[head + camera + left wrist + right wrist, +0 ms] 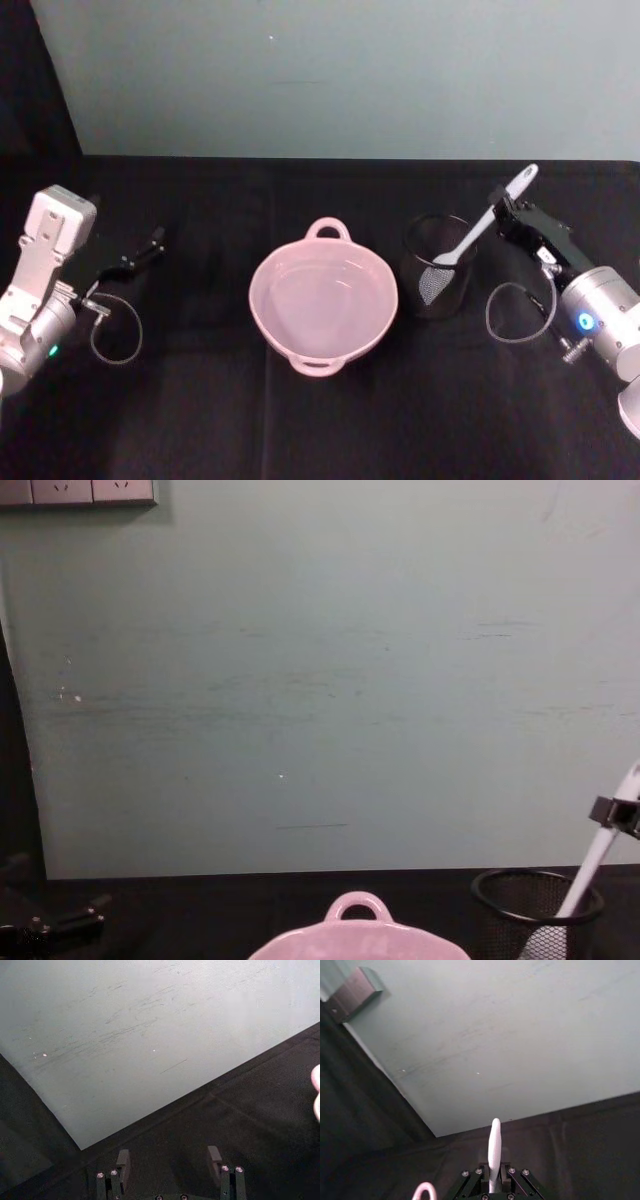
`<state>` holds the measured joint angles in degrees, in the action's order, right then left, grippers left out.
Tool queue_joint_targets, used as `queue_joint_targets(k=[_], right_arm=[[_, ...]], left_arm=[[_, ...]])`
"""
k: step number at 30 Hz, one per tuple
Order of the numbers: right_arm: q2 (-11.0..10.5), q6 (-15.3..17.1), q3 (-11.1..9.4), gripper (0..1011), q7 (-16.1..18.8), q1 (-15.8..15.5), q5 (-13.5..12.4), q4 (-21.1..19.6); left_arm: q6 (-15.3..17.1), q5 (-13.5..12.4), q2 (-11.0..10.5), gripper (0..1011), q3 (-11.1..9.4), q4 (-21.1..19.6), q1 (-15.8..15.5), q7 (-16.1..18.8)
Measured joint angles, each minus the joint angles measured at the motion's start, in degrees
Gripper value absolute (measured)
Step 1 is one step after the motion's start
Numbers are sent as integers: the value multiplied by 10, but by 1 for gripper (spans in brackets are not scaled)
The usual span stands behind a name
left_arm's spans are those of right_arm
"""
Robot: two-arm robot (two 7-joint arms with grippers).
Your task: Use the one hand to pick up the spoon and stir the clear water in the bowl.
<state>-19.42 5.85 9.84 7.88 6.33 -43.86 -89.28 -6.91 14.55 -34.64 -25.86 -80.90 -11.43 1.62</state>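
Observation:
The white spoon (480, 228) leans slanted in the black mesh cup (438, 266), scoop end inside the cup's mouth, handle end up and to the right. My right gripper (503, 207) is shut on the upper handle; in the right wrist view the spoon (493, 1147) stands between its closed fingers. From the chest, the spoon (596, 860) rises out of the cup (535, 908) with the gripper (615, 813) clamped near its top. The pink bowl (323, 300) sits at the table's middle, left of the cup. My left gripper (147, 248) rests open at the far left.
A black cloth covers the table (320, 420), with a pale green wall (340, 70) behind it. Cable loops hang beside each wrist. There is free room in front of the bowl and between the bowl and the left arm.

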Motion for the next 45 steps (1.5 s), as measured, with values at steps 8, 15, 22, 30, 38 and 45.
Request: queue_joint_targets(k=[8, 15, 22, 30, 38, 45], right_arm=[[-20, -11, 15, 127, 26, 5, 36, -20], [-66, 5, 32, 127, 63, 23, 81, -48], [-116, 36, 41, 127, 107, 50, 106, -79], [-147, 65, 48, 127, 138, 87, 108, -100], [-155, 101, 69, 127, 151, 135, 96, -116], [-148, 113, 94, 127, 165, 163, 80, -119]], left_arm=[[0, 0, 0, 1011, 0, 0, 0, 0], [0, 0, 0, 1011, 0, 0, 0, 0], [0, 0, 0, 1011, 0, 0, 0, 0], [0, 0, 0, 1011, 0, 0, 0, 0], [0, 0, 0, 1011, 0, 0, 0, 0], [0, 0, 0, 1011, 0, 0, 0, 0]])
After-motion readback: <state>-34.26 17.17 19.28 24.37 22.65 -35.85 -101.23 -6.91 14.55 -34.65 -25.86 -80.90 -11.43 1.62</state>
